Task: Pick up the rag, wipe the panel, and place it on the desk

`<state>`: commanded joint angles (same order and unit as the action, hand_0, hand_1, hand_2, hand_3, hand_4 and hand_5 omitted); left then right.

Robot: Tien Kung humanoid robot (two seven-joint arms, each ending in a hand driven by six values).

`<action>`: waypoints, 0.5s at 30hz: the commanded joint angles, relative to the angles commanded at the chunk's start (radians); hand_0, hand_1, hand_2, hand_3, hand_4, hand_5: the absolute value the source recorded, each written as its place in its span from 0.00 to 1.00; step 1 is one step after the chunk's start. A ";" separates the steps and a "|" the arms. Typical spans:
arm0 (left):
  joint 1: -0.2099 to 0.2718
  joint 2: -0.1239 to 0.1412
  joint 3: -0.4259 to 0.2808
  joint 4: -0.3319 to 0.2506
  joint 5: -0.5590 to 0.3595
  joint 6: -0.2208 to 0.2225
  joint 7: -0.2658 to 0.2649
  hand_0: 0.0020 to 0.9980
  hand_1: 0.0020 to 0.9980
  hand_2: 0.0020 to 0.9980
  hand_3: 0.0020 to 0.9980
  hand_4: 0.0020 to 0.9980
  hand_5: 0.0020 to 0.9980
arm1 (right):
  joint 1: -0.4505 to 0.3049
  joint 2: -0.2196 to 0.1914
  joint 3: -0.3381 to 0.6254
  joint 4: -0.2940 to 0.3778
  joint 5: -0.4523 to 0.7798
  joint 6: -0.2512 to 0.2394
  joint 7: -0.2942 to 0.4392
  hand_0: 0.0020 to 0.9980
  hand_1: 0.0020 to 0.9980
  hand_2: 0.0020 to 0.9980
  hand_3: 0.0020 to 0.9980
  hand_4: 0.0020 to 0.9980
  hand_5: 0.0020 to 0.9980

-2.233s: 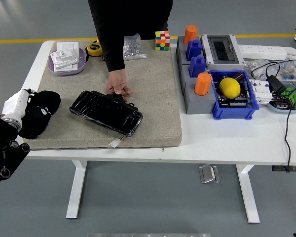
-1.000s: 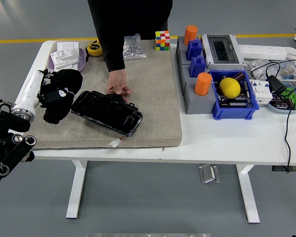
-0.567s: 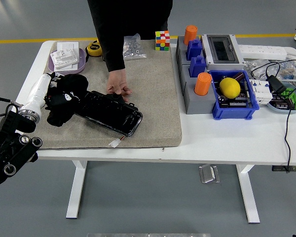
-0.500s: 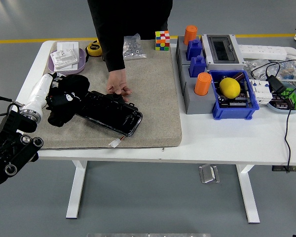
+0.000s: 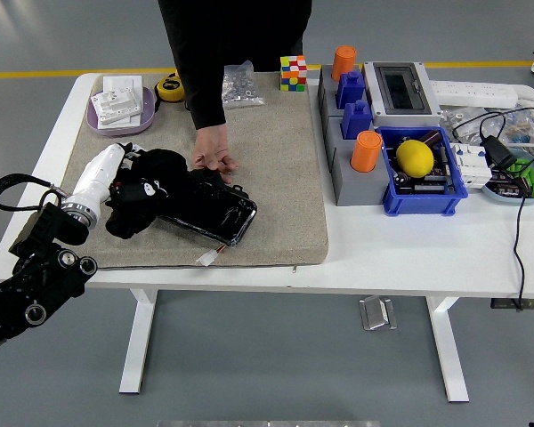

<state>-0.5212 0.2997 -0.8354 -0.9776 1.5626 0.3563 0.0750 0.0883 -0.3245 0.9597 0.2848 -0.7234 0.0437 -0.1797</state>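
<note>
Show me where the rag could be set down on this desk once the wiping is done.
Bare mat lies between the panel and the grey bins; bare table runs along the near edge below the blue bin. The far right, around the cables, is crowded.

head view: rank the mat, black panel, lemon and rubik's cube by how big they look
1. mat, by far the largest.
2. black panel, partly covered by the rag in the left hand.
3. lemon.
4. rubik's cube, close to the lemon; it sits farther back, so that order is unsure.
</note>
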 joint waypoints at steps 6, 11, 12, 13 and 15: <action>-0.005 -0.005 0.040 -0.027 0.007 -0.003 0.009 0.27 0.30 0.51 0.35 0.25 0.00 | 0.000 -0.003 -0.003 -0.001 0.002 0.002 0.000 0.72 0.59 0.66 0.57 0.97 0.53; -0.010 -0.005 0.080 -0.045 0.003 -0.011 0.015 0.27 0.30 0.52 0.36 0.25 0.00 | 0.000 -0.005 -0.005 -0.001 0.004 0.003 0.000 0.72 0.59 0.66 0.58 0.97 0.53; -0.012 -0.004 0.093 -0.053 -0.001 -0.013 0.016 0.27 0.30 0.52 0.36 0.25 0.00 | -0.001 -0.006 -0.005 -0.001 0.004 0.004 0.000 0.72 0.59 0.66 0.58 0.97 0.53; -0.015 -0.002 0.109 -0.062 -0.012 -0.016 0.015 0.27 0.30 0.52 0.36 0.25 0.00 | -0.001 -0.007 -0.004 -0.002 0.004 0.004 0.000 0.72 0.59 0.66 0.58 0.97 0.53; -0.018 0.002 0.126 -0.074 -0.026 -0.019 0.009 0.27 0.30 0.52 0.36 0.25 0.00 | -0.002 -0.007 -0.002 -0.002 0.004 0.005 0.000 0.72 0.59 0.66 0.58 0.97 0.53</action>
<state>-0.5387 0.3016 -0.7094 -1.0513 1.5370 0.3377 0.0839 0.0868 -0.3319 0.9574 0.2826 -0.7197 0.0487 -0.1801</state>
